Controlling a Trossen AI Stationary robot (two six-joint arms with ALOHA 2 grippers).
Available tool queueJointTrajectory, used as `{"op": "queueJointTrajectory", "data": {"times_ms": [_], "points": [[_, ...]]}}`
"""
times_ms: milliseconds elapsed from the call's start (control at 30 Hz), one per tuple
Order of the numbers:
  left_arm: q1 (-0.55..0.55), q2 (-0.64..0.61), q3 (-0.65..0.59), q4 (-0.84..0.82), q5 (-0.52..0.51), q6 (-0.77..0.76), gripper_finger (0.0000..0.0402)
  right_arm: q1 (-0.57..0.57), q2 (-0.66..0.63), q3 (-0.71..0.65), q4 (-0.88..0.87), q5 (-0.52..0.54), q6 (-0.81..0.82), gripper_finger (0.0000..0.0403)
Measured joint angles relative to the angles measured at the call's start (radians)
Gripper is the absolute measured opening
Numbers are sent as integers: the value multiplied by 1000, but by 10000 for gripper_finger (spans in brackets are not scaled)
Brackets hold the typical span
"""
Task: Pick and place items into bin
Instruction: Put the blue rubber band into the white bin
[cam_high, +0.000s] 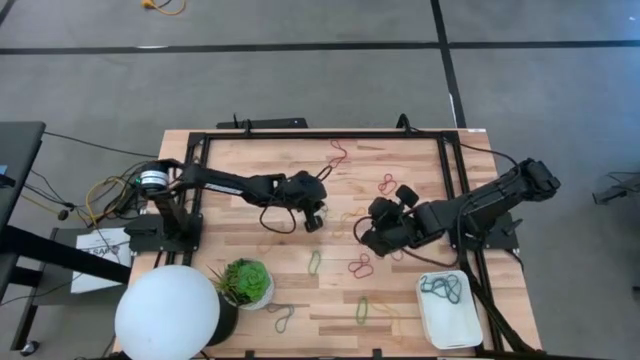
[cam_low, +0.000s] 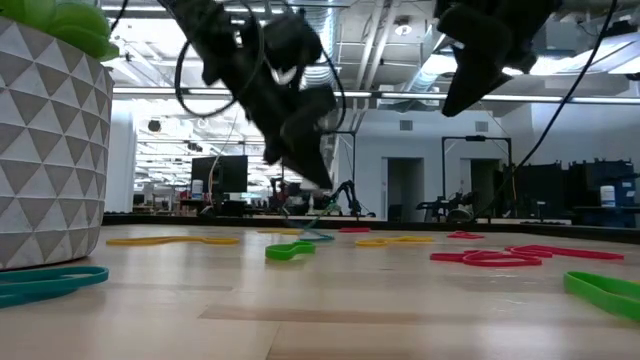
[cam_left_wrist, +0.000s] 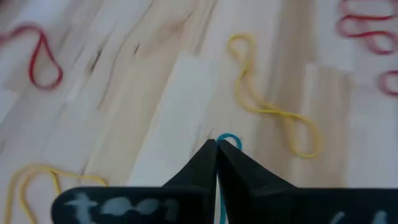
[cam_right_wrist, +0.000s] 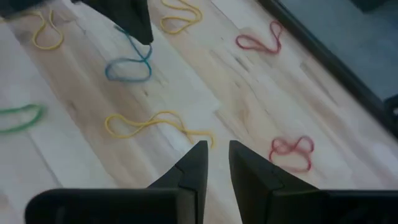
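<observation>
The pale wooden desk (cam_high: 332, 188), planks running lengthwise with a matte grain, carries the whole spread, and the big white ball lamp (cam_high: 167, 312) sits at its near left corner with the green potted plant (cam_high: 247, 282) tucked just beside it, both well off the working area so the arms have room. Over at the near right corner is the bin (cam_high: 450, 322), a shallow white plastic tray with rounded corners, already holding a tangle of grey-teal bands (cam_high: 441, 288) at its far end, so it looks placed within easy reach of the right arm. Out on the planks the loose items lie scattered flat: thin rubbery loops, limp and twisted into figure-eights and ovals, a red one (cam_right_wrist: 291, 152) near the right arm, a yellow one (cam_right_wrist: 157, 124) snaking across the grain, a green one (cam_low: 290, 250) close to the low camera. Now the action: the left hand (cam_high: 312, 217) is down at mid-desk, clenched tight on a teal band (cam_right_wrist: 129, 65), pinching just one end so the rest of the loop trails onto the wood. The right hand (cam_right_wrist: 216, 163) hovers above the desk between the red and yellow loops, fingers parted a sliver with nothing between them, seemingly waiting its turn.
</observation>
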Motion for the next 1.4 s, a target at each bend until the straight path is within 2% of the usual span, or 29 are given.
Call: {"op": "queueJointTrajectory", "data": {"times_ms": [100,233,433,500,667,867,1133,1400], "points": [[-31,-51,26,-25,-17,30,0,-46,0,0,52,-17,-137,60],[-63,-98,28,-55,-46,50,0,-107,1,-12,170,-130,-332,58],[-90,-119,28,-107,-51,54,0,-178,1,-88,473,-446,-545,44],[-92,-119,28,-111,-52,54,0,-193,1,-119,561,-499,-610,44],[-95,-119,28,-116,-53,53,0,-225,1,-151,645,-493,-722,65],[-95,-119,28,-116,-53,53,0,-268,9,-193,772,-498,-725,110],[-95,-119,28,-103,-53,52,0,-305,192,-189,976,-502,-724,158],[-95,-119,28,-115,-52,52,0,-308,326,-120,989,-502,-725,156]]}}
